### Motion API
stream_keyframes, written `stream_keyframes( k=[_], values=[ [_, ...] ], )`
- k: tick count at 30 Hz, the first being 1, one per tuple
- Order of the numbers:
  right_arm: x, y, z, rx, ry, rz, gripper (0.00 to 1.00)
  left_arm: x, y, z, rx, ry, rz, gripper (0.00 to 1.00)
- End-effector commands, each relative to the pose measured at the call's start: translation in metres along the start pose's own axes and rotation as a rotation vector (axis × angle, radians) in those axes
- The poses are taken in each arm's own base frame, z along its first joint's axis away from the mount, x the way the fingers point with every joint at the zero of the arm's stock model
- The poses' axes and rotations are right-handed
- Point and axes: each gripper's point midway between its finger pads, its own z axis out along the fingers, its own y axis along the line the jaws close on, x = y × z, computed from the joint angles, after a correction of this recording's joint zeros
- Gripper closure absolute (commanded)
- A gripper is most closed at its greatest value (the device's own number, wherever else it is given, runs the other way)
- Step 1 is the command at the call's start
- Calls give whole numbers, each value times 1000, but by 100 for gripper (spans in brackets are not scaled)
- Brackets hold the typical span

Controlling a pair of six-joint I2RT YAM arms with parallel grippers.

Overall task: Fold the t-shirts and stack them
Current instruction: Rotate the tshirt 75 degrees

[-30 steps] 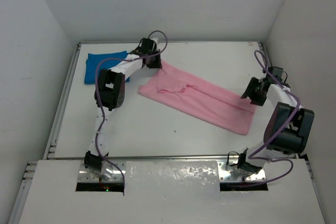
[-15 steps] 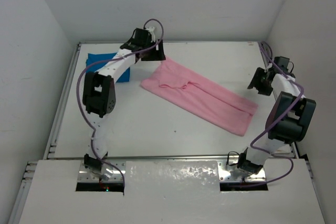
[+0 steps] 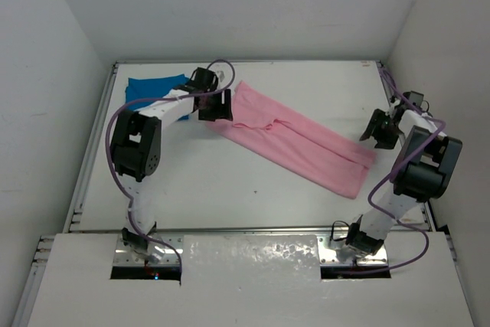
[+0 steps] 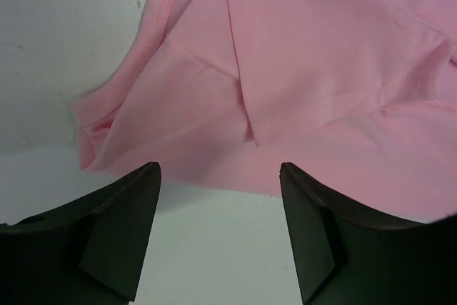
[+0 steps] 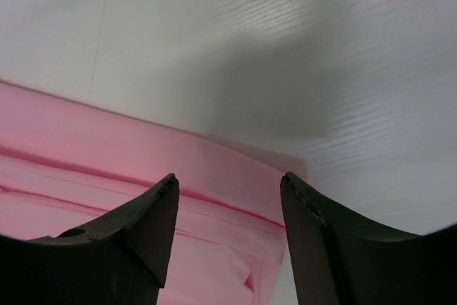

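The light pink t-shirt [image 3: 295,145] lies on the table as a long folded strip, running diagonally from back left to front right. My left gripper [image 3: 217,106] hovers at its back-left end, open and holding nothing. In the left wrist view the left gripper [image 4: 220,171] frames bare table, with the pink t-shirt [image 4: 300,76] and its sleeve seam just ahead. My right gripper [image 3: 374,129] stands open at the strip's right end. In the right wrist view the right gripper [image 5: 228,178] hangs over the pink t-shirt [image 5: 107,176], near its edge. The folded blue t-shirt [image 3: 149,86] rests at the back left, partly behind the left arm.
White walls enclose the table on three sides, with a raised rail [image 3: 92,143] along the left edge. Purple cables loop off both arms. Bare table [image 3: 230,181] lies in front of the pink strip.
My left gripper opened, let go of the pink t-shirt's back-left end, rose, and now hovers just left of it. The right gripper shifted slightly back and stayed open.
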Motion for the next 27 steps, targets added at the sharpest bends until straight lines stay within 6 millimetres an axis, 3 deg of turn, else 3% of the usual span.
stream_keyframes(
  k=[1, 4, 7, 11, 14, 17, 20, 24, 26, 27],
  values=[
    [9, 3, 3, -40, 18, -1, 42, -6, -6, 7, 15, -24, 12, 35],
    [20, 2, 5, -39, 55, 9, 42, 3, 0, 20, 4, 1, 11, 36],
    [28, 1, 3, -34, 46, 17, 43, -1, 3, 27, -1, -13, 27, 40],
    [43, -1, 3, -19, 69, 34, 44, -15, 9, 38, -33, -25, 54, 73],
    [54, -3, 2, -5, 92, 53, 45, -25, 11, 48, -41, -26, 56, 92],
    [58, -2, -4, 4, 73, 68, 46, -39, 13, 51, -61, -46, 55, 100],
    [65, 4, -11, -14, 66, 106, 47, -62, 24, 48, -111, -98, 57, 100],
    [101, 14, -16, -28, 109, 185, 48, -96, 37, 48, -112, -159, 21, 97],
    [111, 18, -20, -8, 113, 163, 48, -103, 43, 52, -95, -156, 0, 88],
    [119, 18, -25, 7, 105, 176, 48, -116, 39, 47, -79, -182, 5, 85]
  ],
)
